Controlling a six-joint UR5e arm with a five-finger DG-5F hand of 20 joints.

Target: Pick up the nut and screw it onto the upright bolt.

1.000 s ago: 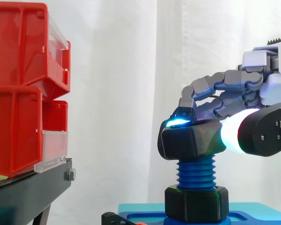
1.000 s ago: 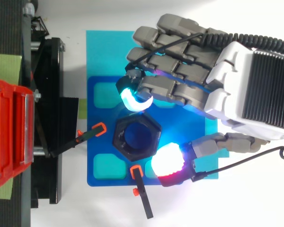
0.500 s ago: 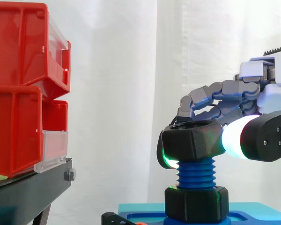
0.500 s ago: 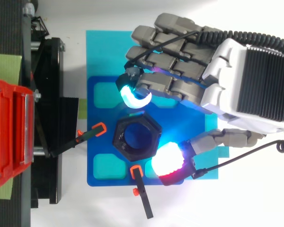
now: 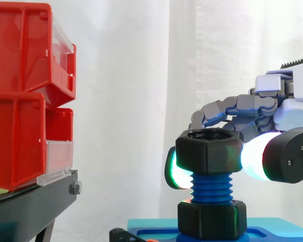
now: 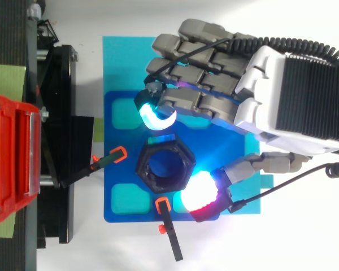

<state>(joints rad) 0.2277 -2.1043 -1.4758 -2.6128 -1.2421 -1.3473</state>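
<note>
The black hex nut (image 5: 208, 151) (image 6: 163, 167) sits level on top of the upright blue threaded bolt (image 5: 210, 186). The bolt's blue end shows through the nut's hole from above. My hand (image 6: 237, 96) reaches in from the right with its fingers curled round the nut. The thumb pad (image 6: 200, 195) presses the nut's near side, glowing white in the side view. A curled fingertip (image 6: 155, 116) glows cyan at the nut's far side and shows green low beside the nut in the side view.
A second black nut (image 5: 210, 219) sits at the bolt's foot on the blue base plate (image 6: 121, 164). Two black clamps with orange tips (image 6: 118, 153) (image 6: 163, 204) lie by the bolt. Red bins (image 5: 25, 96) stand on the black stand (image 5: 35, 204) at left.
The nut was tilted on the bolt's top and now sits level. The glowing fingertip dropped from the nut's upper rim to low on its side, turning from cyan to green.
</note>
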